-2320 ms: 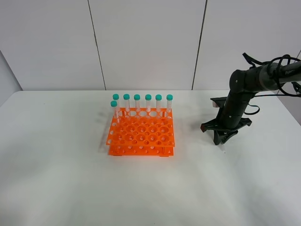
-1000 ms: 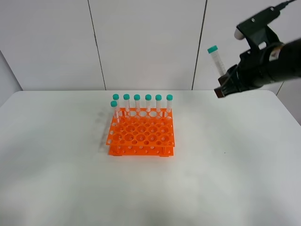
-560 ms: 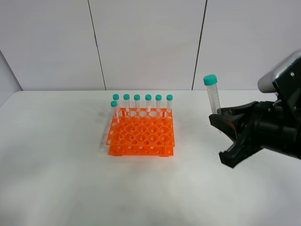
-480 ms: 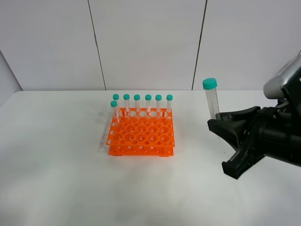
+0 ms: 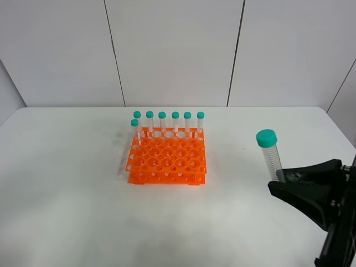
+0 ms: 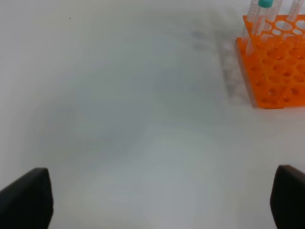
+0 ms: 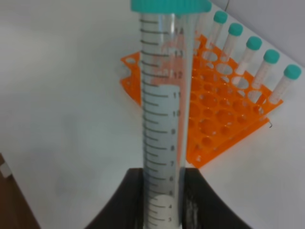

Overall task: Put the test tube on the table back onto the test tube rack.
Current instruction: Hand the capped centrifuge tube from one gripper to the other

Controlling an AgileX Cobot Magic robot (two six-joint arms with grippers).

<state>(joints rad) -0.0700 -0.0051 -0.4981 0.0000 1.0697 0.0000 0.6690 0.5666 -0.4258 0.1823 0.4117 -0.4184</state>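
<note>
Since half a second ago your right gripper (image 5: 278, 179) has swung toward the front right corner of the table (image 5: 83, 194), clamped on the lower end of the test tube (image 5: 271, 157), kept upright so its tip can enter the test tube rack (image 5: 167, 158), well apart toward the far edge.

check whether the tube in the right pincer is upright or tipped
Nearly upright. The test tube stands almost vertical, teal cap on top, leaning only slightly, with the right pincer shut on its lower end.
</note>
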